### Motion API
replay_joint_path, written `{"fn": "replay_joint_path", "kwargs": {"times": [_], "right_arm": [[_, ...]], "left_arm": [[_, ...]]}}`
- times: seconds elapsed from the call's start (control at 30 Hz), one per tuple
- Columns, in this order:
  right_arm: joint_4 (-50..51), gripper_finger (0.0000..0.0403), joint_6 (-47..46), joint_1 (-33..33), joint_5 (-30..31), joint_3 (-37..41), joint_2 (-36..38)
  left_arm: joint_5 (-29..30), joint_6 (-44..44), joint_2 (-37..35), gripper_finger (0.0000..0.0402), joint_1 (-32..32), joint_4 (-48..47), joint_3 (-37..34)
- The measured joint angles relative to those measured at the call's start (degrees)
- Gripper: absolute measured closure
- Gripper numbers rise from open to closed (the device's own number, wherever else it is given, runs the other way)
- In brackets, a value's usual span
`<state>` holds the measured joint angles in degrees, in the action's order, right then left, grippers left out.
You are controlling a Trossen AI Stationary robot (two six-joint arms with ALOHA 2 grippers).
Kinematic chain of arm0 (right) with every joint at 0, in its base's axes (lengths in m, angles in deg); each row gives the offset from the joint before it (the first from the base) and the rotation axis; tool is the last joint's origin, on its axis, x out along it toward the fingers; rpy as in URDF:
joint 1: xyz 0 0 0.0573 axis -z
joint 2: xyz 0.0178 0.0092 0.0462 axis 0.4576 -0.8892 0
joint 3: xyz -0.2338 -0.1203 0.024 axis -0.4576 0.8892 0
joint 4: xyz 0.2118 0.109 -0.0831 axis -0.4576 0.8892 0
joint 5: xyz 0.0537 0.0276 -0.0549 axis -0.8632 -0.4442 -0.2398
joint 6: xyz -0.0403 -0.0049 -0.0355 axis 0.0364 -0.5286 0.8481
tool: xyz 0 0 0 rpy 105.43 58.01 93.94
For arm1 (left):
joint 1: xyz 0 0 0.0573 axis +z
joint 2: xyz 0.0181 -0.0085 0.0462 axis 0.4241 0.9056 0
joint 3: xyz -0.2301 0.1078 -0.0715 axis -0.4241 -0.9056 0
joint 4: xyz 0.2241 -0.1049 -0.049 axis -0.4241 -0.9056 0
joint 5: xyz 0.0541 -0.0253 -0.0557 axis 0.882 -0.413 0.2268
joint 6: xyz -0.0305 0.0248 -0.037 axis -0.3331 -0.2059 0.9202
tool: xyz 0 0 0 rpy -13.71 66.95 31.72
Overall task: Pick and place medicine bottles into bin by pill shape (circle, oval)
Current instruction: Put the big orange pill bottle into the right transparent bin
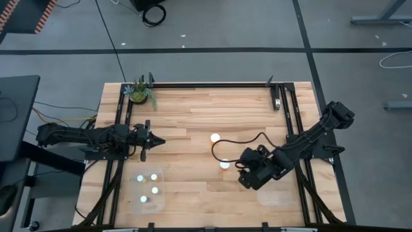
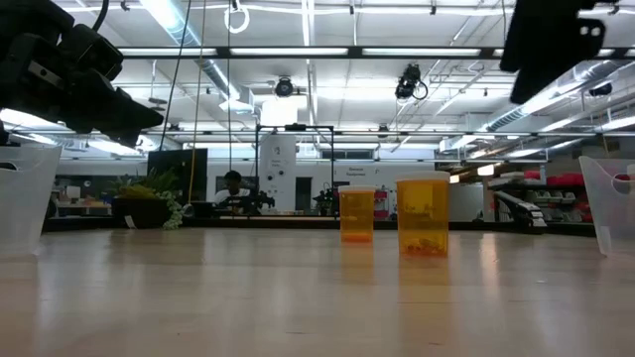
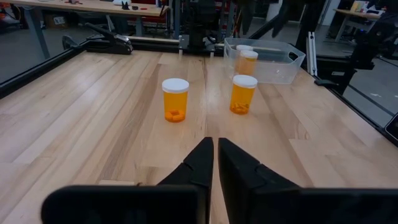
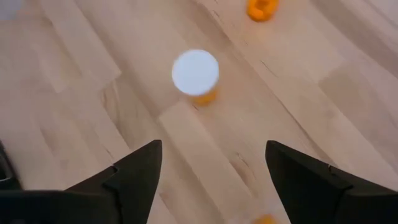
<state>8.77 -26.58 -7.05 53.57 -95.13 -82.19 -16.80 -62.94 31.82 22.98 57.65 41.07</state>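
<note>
Two orange bottles with white caps stand upright on the wooden table: one near the middle [image 1: 215, 137] [image 3: 175, 99] and one nearer the front [image 1: 224, 165] [image 3: 243, 93] [image 4: 195, 73]. Both also show in the low view [image 2: 357, 213] [image 2: 423, 215]. My right gripper [image 1: 243, 169] [image 4: 211, 168] is open and empty. It hangs above the table just right of the nearer bottle and looks down on its cap. My left gripper [image 1: 154, 140] [image 3: 215, 152] is shut and empty at the left and points toward the two bottles.
A clear bin [image 1: 163, 193] at the front left holds several white-capped bottles. A second clear bin [image 1: 277, 195] [image 3: 283, 65] at the front right holds orange bottles [image 3: 247, 56]. A potted plant [image 1: 140, 92] stands at the far left. A black cable [image 1: 239, 140] hangs from my right arm above the table.
</note>
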Motion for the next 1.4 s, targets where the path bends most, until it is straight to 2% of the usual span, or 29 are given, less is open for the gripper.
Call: {"fn": "replay_joint_path", "kwargs": {"times": [0.37, 0.6, 0.83, 1.17, 1.4], "right_arm": [[-12.44, 0.0116, 15.06, 5.96, -1.99, -1.23, -8.06], [-12.23, 0.0116, 23.13, 7.76, -2.09, -9.33, -15.04], [-6.68, 0.0116, 30.42, 9.6, -1.75, -20.19, -22.52], [-4.63, 0.0116, 33.82, 13.94, -1.86, -20.9, -23.6], [-4.19, 0.0116, 34.81, 15.48, -4.97, -20.92, -26.55]], "left_arm": [[0.01, 0.0, 0.0, 0.0375, 0.0, 0.01, -0.01], [0.02, 0.0, 0.0, 0.037, 0.0, 0.01, -0.01], [0.02, 0.0, 0.0, 0.0369, 0.0, 0.01, -0.01], [0.02, 0.0, 0.0, 0.0376, 0.0, 0.01, -0.01], [0.01, 0.0, 0.01, 0.0366, 0.0, 0.01, 0.0]]}}
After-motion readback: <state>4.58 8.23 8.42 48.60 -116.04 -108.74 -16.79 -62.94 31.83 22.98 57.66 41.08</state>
